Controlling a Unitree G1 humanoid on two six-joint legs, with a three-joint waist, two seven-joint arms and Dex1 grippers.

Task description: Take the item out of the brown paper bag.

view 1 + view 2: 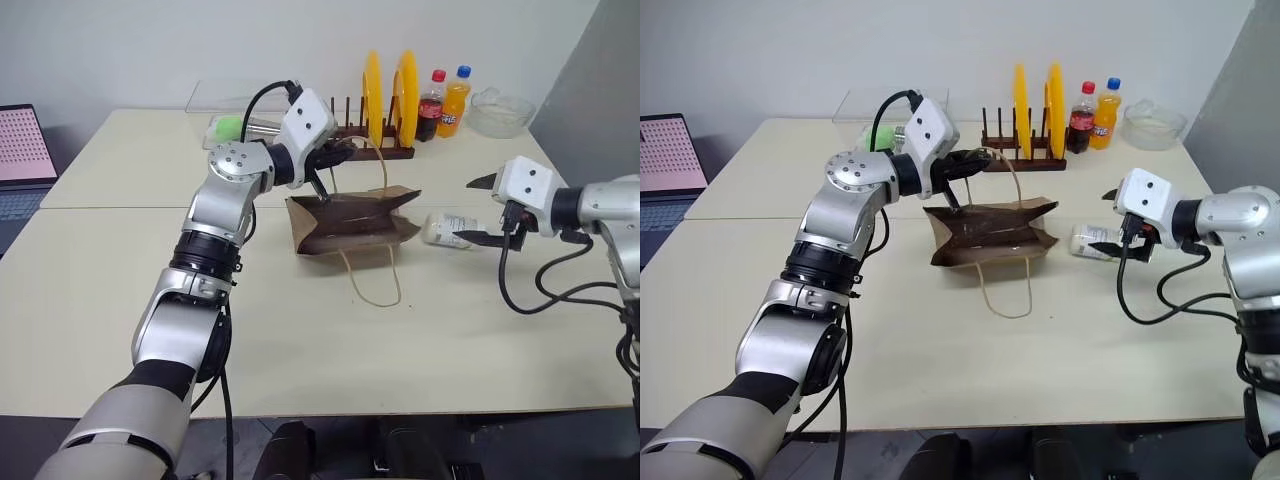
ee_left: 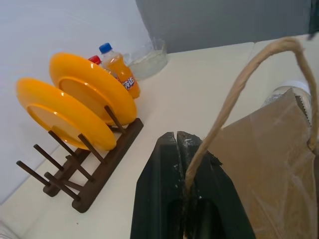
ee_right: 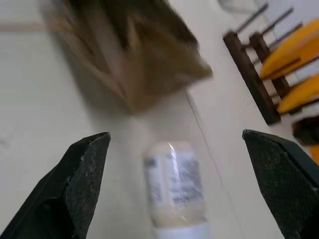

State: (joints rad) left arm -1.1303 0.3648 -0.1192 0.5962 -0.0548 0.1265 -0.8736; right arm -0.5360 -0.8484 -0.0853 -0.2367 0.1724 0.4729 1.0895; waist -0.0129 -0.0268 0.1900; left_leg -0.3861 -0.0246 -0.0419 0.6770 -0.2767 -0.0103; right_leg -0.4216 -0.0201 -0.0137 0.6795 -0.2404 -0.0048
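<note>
The left gripper [image 2: 183, 149] is pinched shut on a loop handle of the brown paper bag [image 1: 350, 225], apparently lifting it to steady the mouth. The item [image 1: 1092, 241] lies on its side on the bench [image 1: 120, 280], just outside the bag. The right gripper [image 3: 184, 184] hangs above it, fingers wide apart, angled downward.

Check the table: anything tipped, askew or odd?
Two things. The item lies on its side on the table, outside the brown paper bag, between the open right gripper fingers. The bag is slumped on its side, one handle pinched in the shut left gripper.
</note>
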